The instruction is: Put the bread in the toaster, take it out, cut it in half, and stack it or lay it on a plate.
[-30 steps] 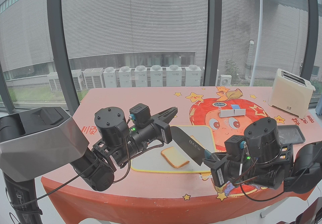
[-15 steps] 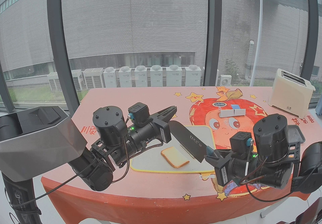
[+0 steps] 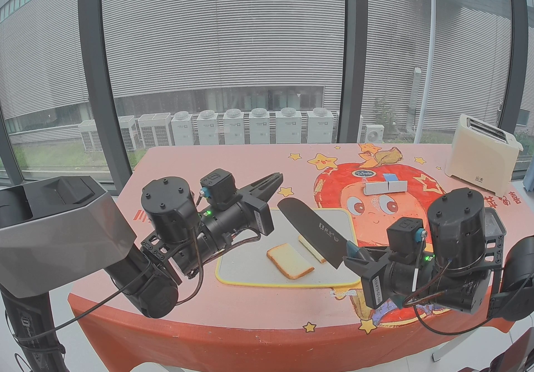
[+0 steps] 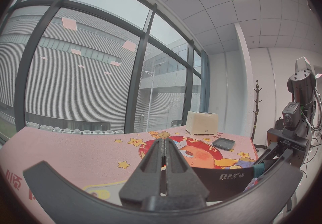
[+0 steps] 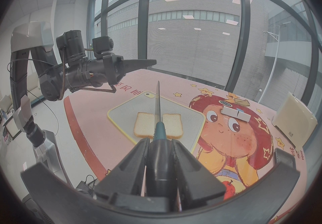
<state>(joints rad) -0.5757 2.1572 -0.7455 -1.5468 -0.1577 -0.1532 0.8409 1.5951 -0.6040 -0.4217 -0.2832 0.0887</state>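
Left claw (image 3: 274,179) drew back leftward off board (image 3: 250,264); right claw (image 3: 351,256) lifted knife (image 3: 316,229), uncovering second bread piece (image 3: 310,248).

On the cutting board (image 3: 245,262), your knife (image 3: 314,231) hides most of the far bread piece (image 3: 308,248). From the right wrist, its blade covers the middle of the bread (image 5: 144,124), hiding any cut.

I count the following on one table (image 3: 183,167):
- toaster (image 3: 483,153): one
- knife (image 3: 314,231): one
- cutting board (image 3: 245,264): one
- dark tray (image 4: 224,143): one
- bread: two in total, one near bread piece (image 3: 289,260) and one far bread piece (image 3: 309,247)

I count two grippers: left gripper (image 3: 272,181) and right gripper (image 5: 160,141). The small white-and-blue blocks (image 3: 385,185) form one cluster; I cannot resolve their number
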